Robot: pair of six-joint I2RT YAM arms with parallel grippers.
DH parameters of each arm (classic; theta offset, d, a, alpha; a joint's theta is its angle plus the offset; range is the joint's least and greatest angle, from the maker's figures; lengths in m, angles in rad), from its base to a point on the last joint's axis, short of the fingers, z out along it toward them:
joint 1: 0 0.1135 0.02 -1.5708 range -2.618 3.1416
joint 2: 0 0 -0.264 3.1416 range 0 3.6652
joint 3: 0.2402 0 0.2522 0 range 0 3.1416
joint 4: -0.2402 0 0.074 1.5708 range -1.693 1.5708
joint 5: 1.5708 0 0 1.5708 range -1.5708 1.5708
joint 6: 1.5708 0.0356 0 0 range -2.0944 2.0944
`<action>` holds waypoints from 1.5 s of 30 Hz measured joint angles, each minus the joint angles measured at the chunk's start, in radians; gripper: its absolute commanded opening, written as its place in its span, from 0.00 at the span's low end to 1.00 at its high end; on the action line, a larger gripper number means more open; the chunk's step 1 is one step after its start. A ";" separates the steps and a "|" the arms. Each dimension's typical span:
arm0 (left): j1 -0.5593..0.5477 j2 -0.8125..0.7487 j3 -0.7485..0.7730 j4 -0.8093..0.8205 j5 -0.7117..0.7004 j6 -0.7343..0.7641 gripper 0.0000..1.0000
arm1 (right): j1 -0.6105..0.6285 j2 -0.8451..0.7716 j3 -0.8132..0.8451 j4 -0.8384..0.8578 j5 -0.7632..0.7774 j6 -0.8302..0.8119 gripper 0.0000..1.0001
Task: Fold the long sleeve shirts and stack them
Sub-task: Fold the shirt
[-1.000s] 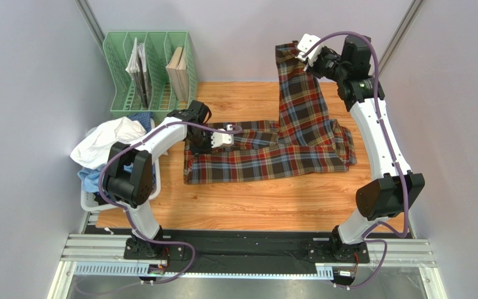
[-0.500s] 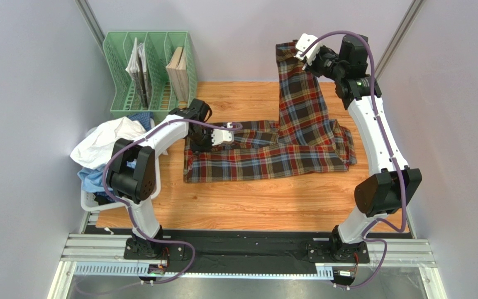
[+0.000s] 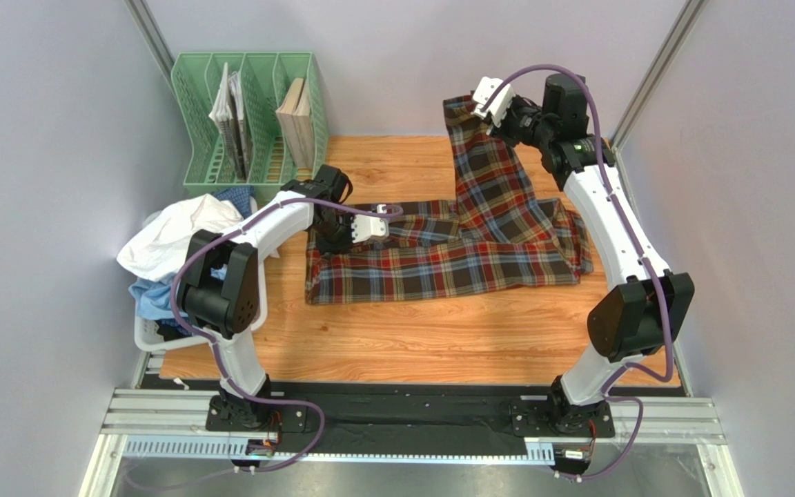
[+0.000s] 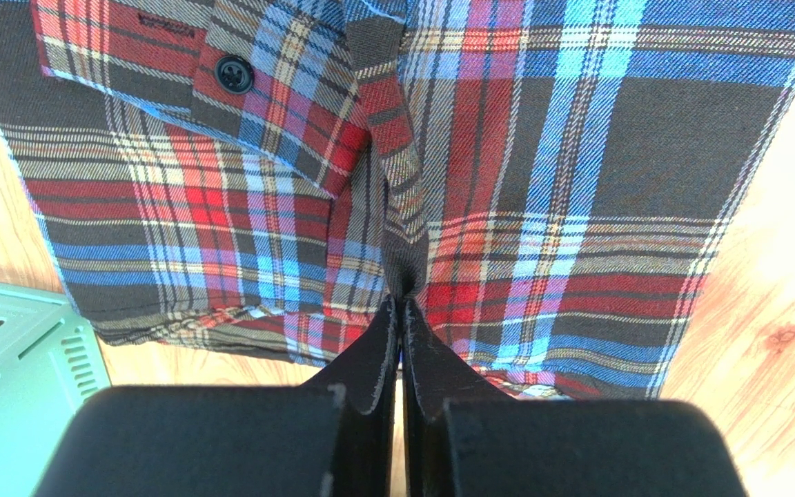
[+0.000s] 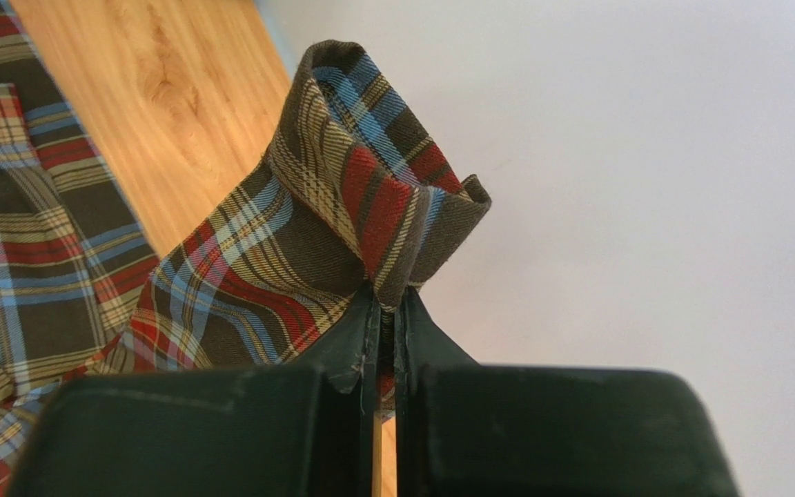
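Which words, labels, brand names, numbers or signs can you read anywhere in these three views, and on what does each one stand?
None can be read.
The red, brown, blue and yellow tartan cloth shirt shows only a plain dark round button and no label.
The books in the green plastic file rack are too small to show any print.

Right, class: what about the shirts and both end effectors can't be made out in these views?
- Top view: shirt count in the white and blue pile; layers overlap, left arm covers part.
- Left wrist: tartan shirt cut off by frame edges.
- Right wrist: cloth inside right end effector, hidden by its fingers.
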 measured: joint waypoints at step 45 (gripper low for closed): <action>0.149 -0.148 -0.208 -0.055 0.234 -0.588 0.68 | -0.593 0.367 -0.058 -0.892 -0.030 0.246 0.54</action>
